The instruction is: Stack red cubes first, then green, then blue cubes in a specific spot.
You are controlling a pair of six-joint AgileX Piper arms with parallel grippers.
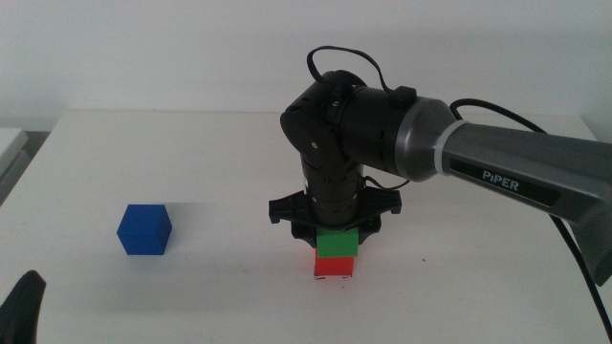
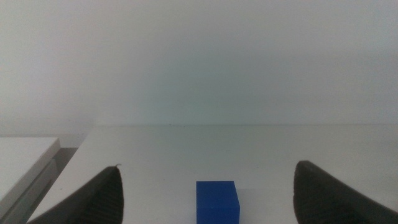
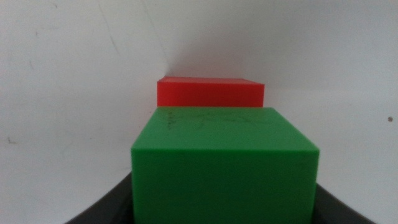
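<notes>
Middle view: white matte tabletop (image 1: 220,162) against a plain white wall. At the far left edge, a lower pale ledge (image 1: 11,143) shows beside the tabletop. The right arm, dark with a grey link marked PIPER, comes in from 3 o'clock and points straight down at centre. The right gripper (image 1: 337,235) is closed on the green cube (image 1: 338,243), which sits on top of the red cube (image 1: 336,266), faces roughly flush. Small black pen marks show at the red cube's base; the specific spot itself is covered by the stack. The blue cube (image 1: 144,229) stands alone on the tabletop, well apart from the stack at about 9 o'clock of it. The left gripper (image 1: 21,308) shows only as a dark tip at the 7 o'clock corner, waiting.

Left wrist view: the left gripper (image 2: 217,193) has its jaws spread wide, nothing between them touching. The blue cube (image 2: 217,201) rests on the tabletop midway between the jaws, ahead of them. Beyond it, bare white surface, then wall. The pale ledge (image 2: 25,158) lies off the tabletop's side edge.

Right wrist view: the green cube (image 3: 224,165) fills the frame, held between the jaws of the right gripper (image 3: 224,205); faint pen scratches on its upper face. The red cube (image 3: 210,92) shows just past it, touching. White tabletop all round.
</notes>
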